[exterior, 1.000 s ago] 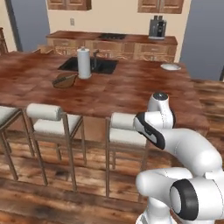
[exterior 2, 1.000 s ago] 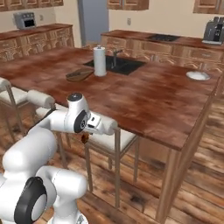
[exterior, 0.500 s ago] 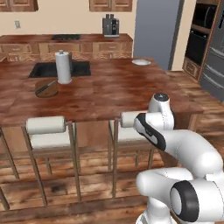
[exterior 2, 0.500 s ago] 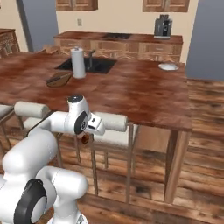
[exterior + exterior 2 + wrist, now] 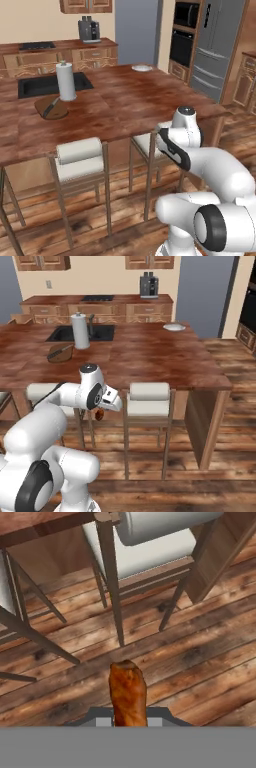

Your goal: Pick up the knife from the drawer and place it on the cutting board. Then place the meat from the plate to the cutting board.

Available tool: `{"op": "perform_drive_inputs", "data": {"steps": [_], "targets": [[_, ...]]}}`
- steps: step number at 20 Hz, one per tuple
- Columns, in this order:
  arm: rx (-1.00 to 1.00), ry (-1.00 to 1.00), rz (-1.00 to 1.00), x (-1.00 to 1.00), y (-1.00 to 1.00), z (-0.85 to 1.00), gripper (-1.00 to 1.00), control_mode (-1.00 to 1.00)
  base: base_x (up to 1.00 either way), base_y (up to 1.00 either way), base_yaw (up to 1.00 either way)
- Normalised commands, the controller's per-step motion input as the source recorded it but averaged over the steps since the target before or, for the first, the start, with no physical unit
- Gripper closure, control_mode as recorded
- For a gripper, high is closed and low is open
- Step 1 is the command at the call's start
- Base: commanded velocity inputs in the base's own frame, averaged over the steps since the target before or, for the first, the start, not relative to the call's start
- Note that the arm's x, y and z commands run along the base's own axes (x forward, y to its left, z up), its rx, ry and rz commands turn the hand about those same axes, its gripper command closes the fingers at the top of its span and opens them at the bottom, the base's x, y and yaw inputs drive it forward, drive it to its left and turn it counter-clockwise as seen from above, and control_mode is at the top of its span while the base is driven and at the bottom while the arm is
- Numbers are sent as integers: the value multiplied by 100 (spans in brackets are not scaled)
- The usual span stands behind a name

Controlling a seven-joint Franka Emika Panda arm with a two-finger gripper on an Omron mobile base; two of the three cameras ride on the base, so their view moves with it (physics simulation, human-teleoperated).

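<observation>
From the left, your cutting board (image 5: pixel 51 107) lies beside the paper towel roll (image 5: pixel 65 81), the knife (image 5: pixel 50 107) already on it. From the right, the plate (image 5: pixel 174 327) sits well beyond that roll. Hand view: your gripper (image 5: pixel 128 721) is clamped on the meat (image 5: pixel 128 693), carrying it boardward

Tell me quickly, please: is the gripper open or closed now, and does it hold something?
Gripper: closed, holding the small reddish-brown lump of meat, above the wooden floor beside the stools.

A paper towel roll (image 5: pixel 65 81) stands upright beside the sink (image 5: pixel 47 84)
</observation>
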Motion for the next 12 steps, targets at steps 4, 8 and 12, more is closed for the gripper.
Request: {"op": "perform_drive_inputs", "data": {"steps": [4, 8, 12], "targets": [[0, 0, 0, 0, 0, 0, 100, 100, -1, 100, -18], [0, 0, 0, 0, 0, 0, 100, 100, -24, 78, 3], [0, 0, 0, 0, 0, 0, 100, 100, -55, 41, 28]]}}
